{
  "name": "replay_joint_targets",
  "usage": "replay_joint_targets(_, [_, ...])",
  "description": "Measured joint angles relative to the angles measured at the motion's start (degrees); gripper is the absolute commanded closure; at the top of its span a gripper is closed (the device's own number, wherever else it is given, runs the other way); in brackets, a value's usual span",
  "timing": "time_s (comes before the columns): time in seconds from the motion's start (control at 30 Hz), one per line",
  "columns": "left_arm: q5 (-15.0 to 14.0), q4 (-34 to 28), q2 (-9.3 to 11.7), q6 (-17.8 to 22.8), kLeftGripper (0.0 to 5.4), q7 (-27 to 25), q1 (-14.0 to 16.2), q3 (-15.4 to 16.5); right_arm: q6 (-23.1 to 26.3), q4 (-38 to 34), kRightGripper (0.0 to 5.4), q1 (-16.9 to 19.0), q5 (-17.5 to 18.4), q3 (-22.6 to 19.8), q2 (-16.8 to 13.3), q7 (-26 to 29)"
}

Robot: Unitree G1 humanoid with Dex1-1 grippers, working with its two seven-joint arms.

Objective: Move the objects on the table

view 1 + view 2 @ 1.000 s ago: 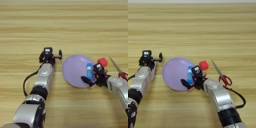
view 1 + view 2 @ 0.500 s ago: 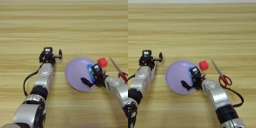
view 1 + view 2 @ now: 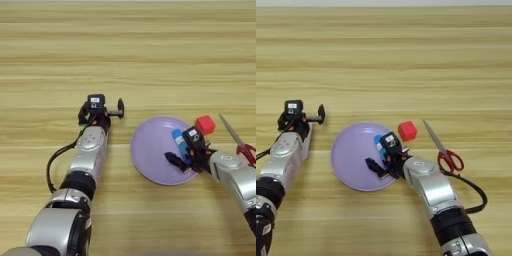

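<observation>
Left end effector [image 3: 106,113] parted – right end effector [image 3: 381,161] low, mid-frame.

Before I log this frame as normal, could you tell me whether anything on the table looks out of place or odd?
Nothing looks spilled or damaged. The blue stick lies on the lilac plate at its right edge, with the right gripper on it. The red cube and scissors lie on the table; the left gripper is idle.
</observation>
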Motion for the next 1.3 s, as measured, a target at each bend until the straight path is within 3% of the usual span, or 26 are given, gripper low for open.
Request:
replay_joint_targets(0.7, [0.01, 0.0, 0.0, 0.02, 0.0, 0.01, 0.0, 0.01, -1.17, 1.39, 3.95, -0.44, 0.09, 0.14, 0.85, 0.46])
replay_joint_targets(1.3, [0.01, 0.0, 0.03, 0.02, 0.0, -0.14, 0.0, 0.02, -2.75, 1.76, 3.99, -0.23, 0.26, -1.4, 1.87, 0.94])
